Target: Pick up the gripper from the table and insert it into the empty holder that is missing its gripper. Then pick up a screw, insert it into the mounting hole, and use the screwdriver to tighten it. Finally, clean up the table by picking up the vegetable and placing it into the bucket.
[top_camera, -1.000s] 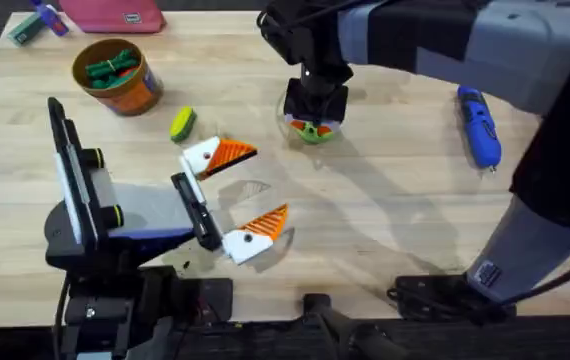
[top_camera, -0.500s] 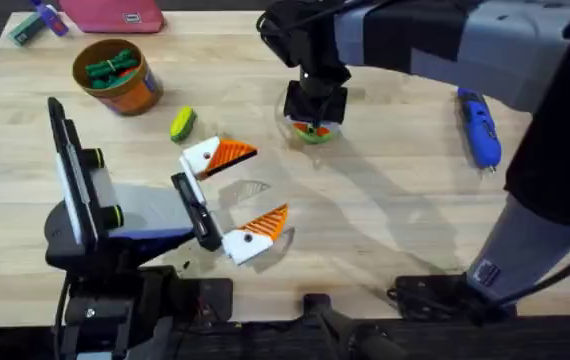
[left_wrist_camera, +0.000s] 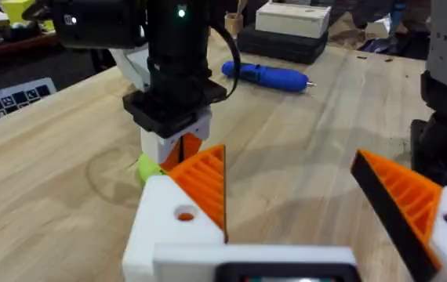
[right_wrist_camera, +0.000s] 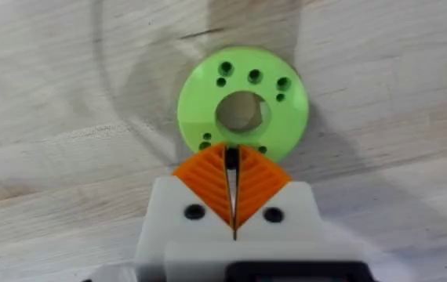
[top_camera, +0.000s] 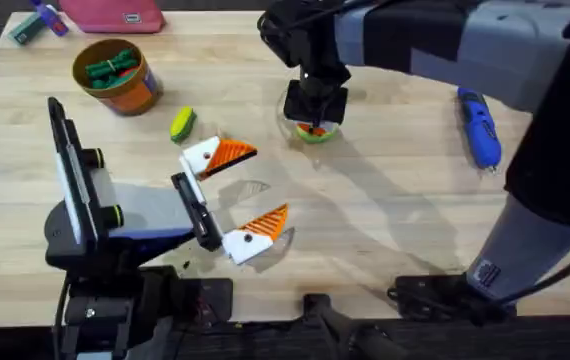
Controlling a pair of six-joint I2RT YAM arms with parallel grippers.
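We are holding the right gripper point(right_wrist_camera: 232, 205) directly above the holder point(right_wrist_camera: 243, 106), its orange pads pinched together on a small dark piece at their tips, which we are taking to be a screw; little of it is showing, so this is a judgement. The tips are sitting at the holder's rim, beside the central opening and not in it, and have just closed to pick the screw out of the holder. The holder is lying flat on the table point(top_camera: 385, 210). The left gripper point(top_camera: 246, 196) is held up above the table near the holder with its fingers spread wide and holding nothing, probably parked clear of the work. The vegetable point(top_camera: 182, 123) is lying beyond the left gripper from the holder, and the bucket point(top_camera: 116, 76) farther that way. The screwdriver point(top_camera: 479, 124) is lying well apart on the holder's opposite side, untouched.
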